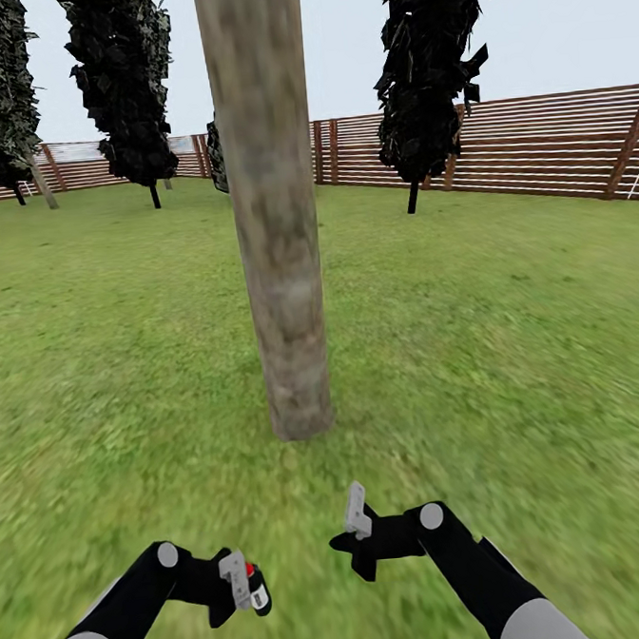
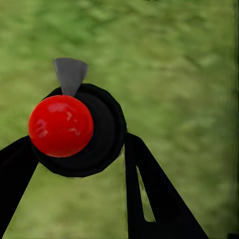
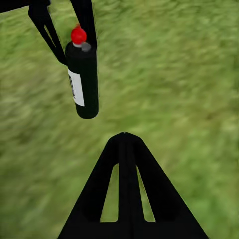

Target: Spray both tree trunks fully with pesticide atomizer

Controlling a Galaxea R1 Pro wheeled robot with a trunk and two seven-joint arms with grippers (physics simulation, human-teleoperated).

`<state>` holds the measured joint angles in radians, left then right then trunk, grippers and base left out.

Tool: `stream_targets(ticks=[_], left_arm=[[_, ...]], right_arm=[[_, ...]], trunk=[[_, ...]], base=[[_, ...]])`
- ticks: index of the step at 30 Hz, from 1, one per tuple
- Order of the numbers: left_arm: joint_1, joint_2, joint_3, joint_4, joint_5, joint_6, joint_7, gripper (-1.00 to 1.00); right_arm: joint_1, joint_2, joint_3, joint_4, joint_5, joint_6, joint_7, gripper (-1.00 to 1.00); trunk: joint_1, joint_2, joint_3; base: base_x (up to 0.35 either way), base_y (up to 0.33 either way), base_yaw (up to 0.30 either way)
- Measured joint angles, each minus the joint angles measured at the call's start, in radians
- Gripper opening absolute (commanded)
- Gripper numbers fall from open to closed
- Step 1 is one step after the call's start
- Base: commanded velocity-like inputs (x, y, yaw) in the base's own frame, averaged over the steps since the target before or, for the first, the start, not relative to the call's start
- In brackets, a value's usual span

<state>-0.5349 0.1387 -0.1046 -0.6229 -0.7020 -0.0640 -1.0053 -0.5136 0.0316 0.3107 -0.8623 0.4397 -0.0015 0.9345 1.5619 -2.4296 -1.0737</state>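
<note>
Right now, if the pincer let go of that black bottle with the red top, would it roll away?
Probably it would tip over: the black cylindrical atomizer bottle with the red round cap is tall and narrow. Being round-sided, it could roll a little, though the green grass lawn looks flat. The left pincer holds it easily, so it seems light.

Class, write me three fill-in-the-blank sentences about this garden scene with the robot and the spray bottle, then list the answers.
1. The left tool is shut on a black atomizer with a ____ cap.
2. The right tool holds ____.
3. The tree trunk stands straight ahead on the ____.
4. A slatted wooden ____ runs behind the lawn.

Missing words: red; nothing; grass; fence
</note>
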Motion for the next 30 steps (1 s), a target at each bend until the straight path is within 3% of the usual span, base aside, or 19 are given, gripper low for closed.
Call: stream_targets(ticks=[5, 19, 20, 21, 22, 23, 24, 30], left_arm=[[-0.001, -0.016, -0.005, -0.016, 0.0, -0.005, -0.045, -1.0], [0.0, -0.07, -0.011, -0.045, -0.002, -0.002, -0.049, -1.0], [-0.001, -0.083, -0.044, -0.045, -0.002, 0.003, -0.048, -1.0], [-0.001, -0.087, -0.05, -0.045, -0.004, 0.004, -0.047, -1.0], [-0.001, -0.089, -0.053, -0.046, -0.005, 0.005, -0.047, -1.0], [-0.002, -0.096, -0.058, -0.058, -0.003, 0.006, -0.046, -1.0], [-0.001, -0.097, -0.059, -0.064, -0.005, 0.006, -0.046, -1.0], [0.002, -0.097, -0.061, -0.084, -0.004, 0.006, -0.047, -1.0]], right_arm=[[0.0, 0.002, 0.0, -0.001, 0.0, 0.0, 0.001, -1.0], [0.0, 0.024, 0.002, -0.002, 0.0, -0.001, 0.001, -1.0], [0.0, 0.025, 0.001, -0.017, 0.0, -0.001, 0.001, -1.0], [0.0, 0.026, 0.002, -0.019, 0.0, -0.001, 0.001, -1.0], [0.0, 0.028, 0.005, -0.02, 0.0, -0.001, 0.001, -1.0], [0.0, 0.03, 0.056, -0.022, 0.0, 0.0, 0.001, -1.0], [0.0, 0.031, 0.066, -0.022, 0.0, 0.0, 0.0, -1.0], [0.0, 0.031, 0.08, -0.023, 0.0, 0.0, 0.0, -1.0]], trunk=[[0.0, 0.0, 0.0], [0.0, 0.0, 0.0], [0.0, 0.0, 0.0], [0.0, 0.0, 0.0], [0.0, 0.0, 0.0], [0.0, 0.0, 0.0], [0.0, 0.0, 0.0], [0.0, 0.0, 0.0]], base=[[0.0, 0.0, 0.0], [0.0, 0.0, 0.0], [0.0, 0.0, 0.0], [0.0, 0.0, 0.0], [0.0, 0.0, 0.0], [0.0, 0.0, 0.0], [0.0, 0.0, 0.0], [0.0, 0.0, 0.0]])
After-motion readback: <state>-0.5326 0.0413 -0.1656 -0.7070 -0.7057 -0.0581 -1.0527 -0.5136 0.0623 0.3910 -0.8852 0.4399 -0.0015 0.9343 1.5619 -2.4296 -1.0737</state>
